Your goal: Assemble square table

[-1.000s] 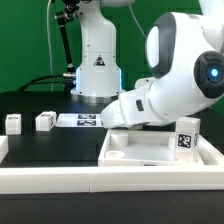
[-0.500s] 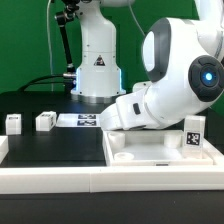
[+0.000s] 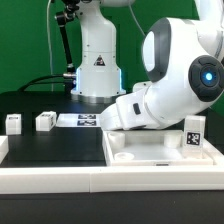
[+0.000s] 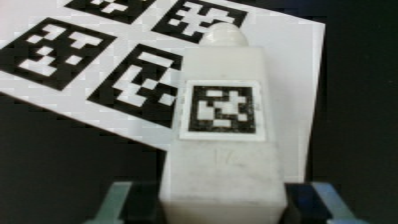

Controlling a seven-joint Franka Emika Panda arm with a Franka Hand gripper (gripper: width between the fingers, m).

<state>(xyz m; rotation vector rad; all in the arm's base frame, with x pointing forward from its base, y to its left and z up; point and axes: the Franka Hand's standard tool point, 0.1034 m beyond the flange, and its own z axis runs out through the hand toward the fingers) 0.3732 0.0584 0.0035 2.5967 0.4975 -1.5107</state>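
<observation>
In the wrist view a white leg (image 4: 221,120) with a square tag on its face lies between my gripper's (image 4: 224,200) fingers, its narrow tip over the marker board (image 4: 107,60). The gripper is closed on the leg and holds it. In the exterior view the arm hides the gripper and this leg. The square table top (image 3: 125,150), a white tray with a raised rim, lies at the front right. A tagged leg (image 3: 193,133) stands upright at its right side. Two more small legs (image 3: 13,122) (image 3: 45,121) sit at the left.
The marker board (image 3: 78,120) lies flat behind the table top, just left of the arm. A long white rail (image 3: 60,180) runs along the front edge. The robot base (image 3: 95,65) stands at the back.
One second ago the arm's upper part sat further right; it shifted left and has held still since. The upright tagged leg at the right now shows slightly further right.
</observation>
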